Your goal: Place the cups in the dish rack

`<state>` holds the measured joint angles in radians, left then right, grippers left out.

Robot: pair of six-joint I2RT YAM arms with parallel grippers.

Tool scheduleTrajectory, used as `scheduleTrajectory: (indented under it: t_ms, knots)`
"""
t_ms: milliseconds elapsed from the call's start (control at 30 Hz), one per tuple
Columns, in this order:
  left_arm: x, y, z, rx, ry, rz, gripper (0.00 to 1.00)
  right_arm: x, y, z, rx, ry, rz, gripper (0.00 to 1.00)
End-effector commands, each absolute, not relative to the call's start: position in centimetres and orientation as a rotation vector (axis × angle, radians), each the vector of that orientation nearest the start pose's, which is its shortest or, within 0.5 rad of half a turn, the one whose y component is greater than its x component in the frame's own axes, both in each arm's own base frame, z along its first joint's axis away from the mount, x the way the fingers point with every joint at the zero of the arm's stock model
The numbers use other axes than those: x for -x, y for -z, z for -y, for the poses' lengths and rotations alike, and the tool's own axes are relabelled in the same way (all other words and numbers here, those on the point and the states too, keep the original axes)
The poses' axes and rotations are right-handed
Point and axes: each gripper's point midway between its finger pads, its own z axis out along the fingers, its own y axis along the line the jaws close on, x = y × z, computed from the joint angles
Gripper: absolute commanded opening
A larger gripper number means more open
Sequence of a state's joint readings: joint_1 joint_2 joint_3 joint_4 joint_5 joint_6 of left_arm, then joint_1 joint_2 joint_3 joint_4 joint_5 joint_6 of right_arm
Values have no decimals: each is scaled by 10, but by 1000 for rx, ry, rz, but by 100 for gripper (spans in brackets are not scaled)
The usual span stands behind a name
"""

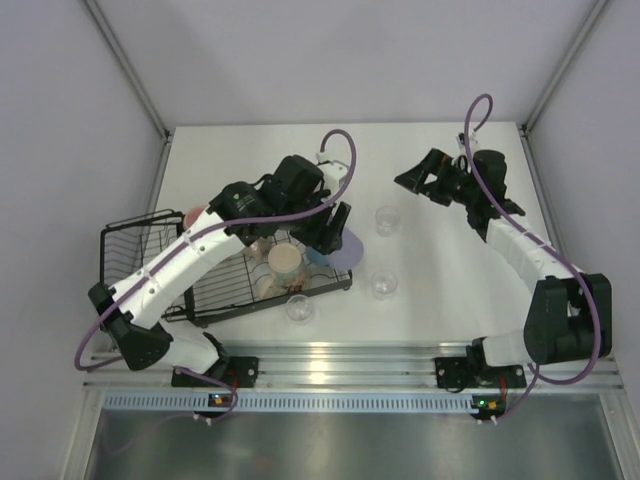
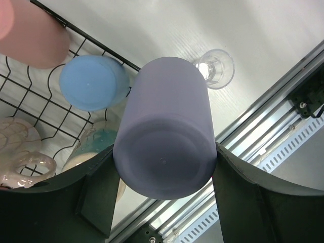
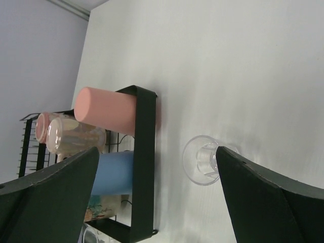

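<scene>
Overhead, lavender tumbler (image 1: pixel 355 243) half hidden under left gripper (image 1: pixel 331 231).

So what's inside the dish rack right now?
The dish rack holds a salmon tumbler, a blue tumbler, a pink mug and a cream mug. The left arm covers much of its middle from above, so anything more there is hidden.
</scene>
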<state>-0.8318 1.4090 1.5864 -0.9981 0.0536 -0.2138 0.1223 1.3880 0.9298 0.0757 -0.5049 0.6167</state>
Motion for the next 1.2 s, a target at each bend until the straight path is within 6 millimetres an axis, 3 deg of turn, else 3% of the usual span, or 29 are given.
scheduleTrajectory:
  t_ms: [0, 200, 600, 1100, 1167]
  knots:
    - [-218, -250, 267, -805, 472, -2373, 0, -390, -223, -148, -116, -942, -1973, 99]
    - [-218, -225, 266, -816, 390, -2427, 0, -388, -220, -148, -115, -944, -1976, 99]
    - [-231, -196, 261, -821, 230, -2474, 0, -389, -218, -147, -115, -940, -1971, 99]
    - [-238, -179, 257, -816, 130, -2503, 0, -393, -212, -149, -105, -947, -1983, 99]
    - [-235, -176, 257, -827, 131, -2510, 6, -393, -212, -149, -105, -945, -1983, 99]
